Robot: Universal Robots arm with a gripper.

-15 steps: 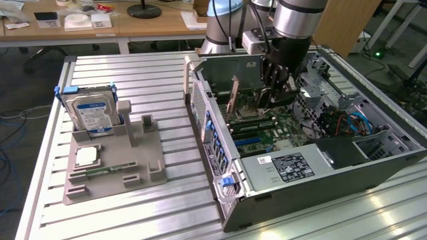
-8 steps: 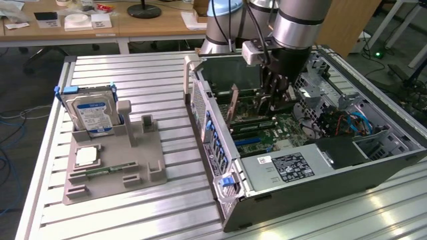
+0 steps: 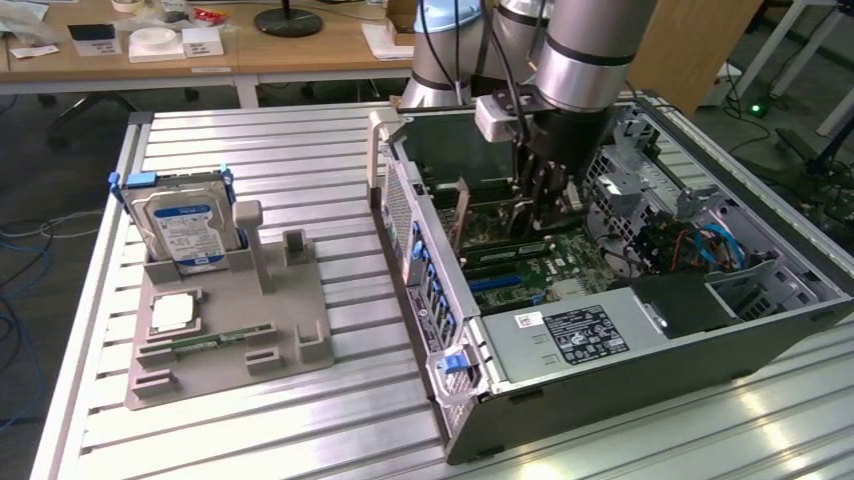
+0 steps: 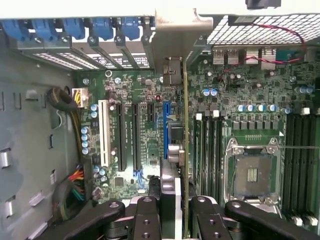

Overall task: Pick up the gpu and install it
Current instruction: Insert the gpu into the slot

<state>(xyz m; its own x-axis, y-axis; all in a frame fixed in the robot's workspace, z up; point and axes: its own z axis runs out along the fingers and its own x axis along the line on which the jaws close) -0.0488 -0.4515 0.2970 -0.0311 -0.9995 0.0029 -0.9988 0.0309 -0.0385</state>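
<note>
nearest, on the ribbed aluminium desk (image 3: 307, 150), an open grey metal computer case (image 3: 641, 395) lies on its side, with a labelled silver power supply box (image 3: 574, 335) at its near end. at the exterior view's left sits a grey plastic fixture (image 3: 287, 300), holding a blue-labelled silver hard drive (image 3: 187, 225) upright and a small square silver chip (image 3: 174, 313) flat. deeper inside the case, the black-fingered hand (image 4: 172, 212) is clenched on the thin dark gpu card (image 4: 176, 150). the card stands on edge over the green motherboard (image 4: 145, 100), just beside the long blue slot (image 4: 165, 125), one end toward the perforated rear wall (image 4: 255, 30). whether it is seated i cannot tell. beyond, the silver robot arm (image 3: 587, 60) rises before light wooden desks (image 3: 307, 50).
</note>
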